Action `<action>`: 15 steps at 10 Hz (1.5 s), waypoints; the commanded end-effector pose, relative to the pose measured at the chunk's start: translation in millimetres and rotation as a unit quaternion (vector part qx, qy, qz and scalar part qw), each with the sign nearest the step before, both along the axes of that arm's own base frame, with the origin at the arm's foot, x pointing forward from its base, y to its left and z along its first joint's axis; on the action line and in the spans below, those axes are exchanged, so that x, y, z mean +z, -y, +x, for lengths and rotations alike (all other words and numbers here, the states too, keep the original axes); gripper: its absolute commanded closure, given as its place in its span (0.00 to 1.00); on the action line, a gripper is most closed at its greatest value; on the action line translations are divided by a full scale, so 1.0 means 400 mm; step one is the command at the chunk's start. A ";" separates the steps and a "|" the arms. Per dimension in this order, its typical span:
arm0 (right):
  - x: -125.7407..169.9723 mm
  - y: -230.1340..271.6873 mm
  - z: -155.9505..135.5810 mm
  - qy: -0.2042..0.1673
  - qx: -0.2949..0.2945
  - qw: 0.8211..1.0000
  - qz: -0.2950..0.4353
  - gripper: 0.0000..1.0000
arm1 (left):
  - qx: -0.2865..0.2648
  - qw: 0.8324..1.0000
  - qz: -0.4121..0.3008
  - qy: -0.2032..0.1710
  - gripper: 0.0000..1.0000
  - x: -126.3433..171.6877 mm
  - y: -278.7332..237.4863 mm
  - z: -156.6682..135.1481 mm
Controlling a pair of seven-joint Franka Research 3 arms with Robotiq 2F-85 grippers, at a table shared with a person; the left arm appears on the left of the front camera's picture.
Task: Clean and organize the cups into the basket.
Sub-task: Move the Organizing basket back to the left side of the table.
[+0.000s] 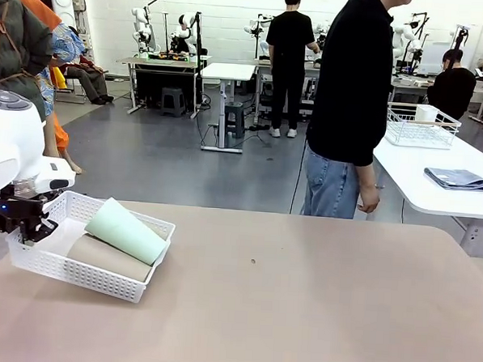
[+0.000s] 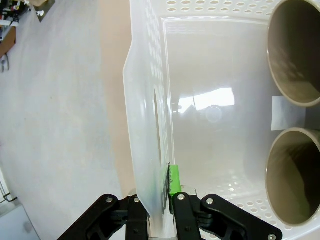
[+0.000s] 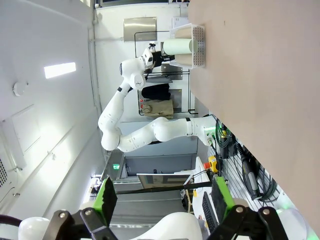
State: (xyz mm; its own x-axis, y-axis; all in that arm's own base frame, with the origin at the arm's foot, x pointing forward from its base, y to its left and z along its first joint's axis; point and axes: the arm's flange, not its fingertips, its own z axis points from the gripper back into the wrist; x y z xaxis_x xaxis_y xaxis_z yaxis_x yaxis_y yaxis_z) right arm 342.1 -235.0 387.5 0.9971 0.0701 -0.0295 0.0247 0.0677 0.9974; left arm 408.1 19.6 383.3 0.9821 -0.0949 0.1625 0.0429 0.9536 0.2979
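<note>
The white lattice basket [image 1: 75, 274] rests at the table's left end, its left end held up a little. My left gripper [image 1: 27, 221] is shut on that end wall. Inside it the tan-brown cup [image 1: 108, 259] lies on its side with the mint green cup [image 1: 125, 232] slanted across it. In the left wrist view the basket wall [image 2: 145, 100] is pinched between my left gripper's [image 2: 162, 187] fingers, and two cup mouths [image 2: 295, 50] [image 2: 292, 175] face the camera. My right gripper [image 3: 164, 200] stands open and holds nothing, far from the basket [image 3: 198, 45].
A person in a black top [image 1: 351, 97] stands at the far edge of the brown table [image 1: 300, 298]. Behind, a white side table carries a wire basket [image 1: 423, 126] and a folded grey cloth [image 1: 456, 178].
</note>
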 end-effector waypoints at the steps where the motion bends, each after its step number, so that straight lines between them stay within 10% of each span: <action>1: 0.006 0.003 0.002 -0.006 -0.002 1.000 -0.002 0.00 | -0.001 1.000 0.020 -0.004 0.94 -0.015 -0.079 0.005; 5: 0.006 0.003 0.002 -0.006 -0.002 1.000 -0.002 0.00 | 0.001 1.000 0.014 -0.012 0.94 -0.056 -0.136 0.037; 6: 0.006 0.003 0.002 -0.006 -0.002 1.000 -0.002 0.00 | -0.010 1.000 0.010 -0.023 0.34 -0.067 -0.138 0.052; 7: 0.006 0.003 0.002 -0.006 -0.002 1.000 -0.002 0.00 | -0.007 1.000 0.011 -0.027 0.34 -0.075 -0.142 0.056; 8: 0.006 0.003 0.002 -0.006 -0.002 1.000 -0.002 0.00 | -0.004 1.000 0.009 -0.029 0.00 -0.079 -0.144 0.055; 9: 0.006 0.003 0.002 -0.006 -0.002 1.000 -0.002 0.00 | -0.003 0.999 0.010 -0.030 0.31 -0.079 -0.143 0.059; 10: 0.006 0.003 0.002 -0.006 -0.002 1.000 -0.002 0.00 | -0.004 0.999 0.012 -0.032 0.00 -0.076 -0.141 0.065; 15: 0.006 0.003 0.002 -0.006 -0.002 1.000 -0.002 0.00 | -0.001 0.999 0.010 -0.032 0.00 -0.068 -0.140 0.058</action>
State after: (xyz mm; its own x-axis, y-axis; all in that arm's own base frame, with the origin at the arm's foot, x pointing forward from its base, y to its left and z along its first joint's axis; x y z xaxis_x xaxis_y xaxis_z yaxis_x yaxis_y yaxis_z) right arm 342.1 -235.0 387.5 0.9971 0.0700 -0.0295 0.0247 0.0677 0.9974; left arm 432.3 72.5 353.7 0.9913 -0.0833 0.1019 0.0490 0.9520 0.3020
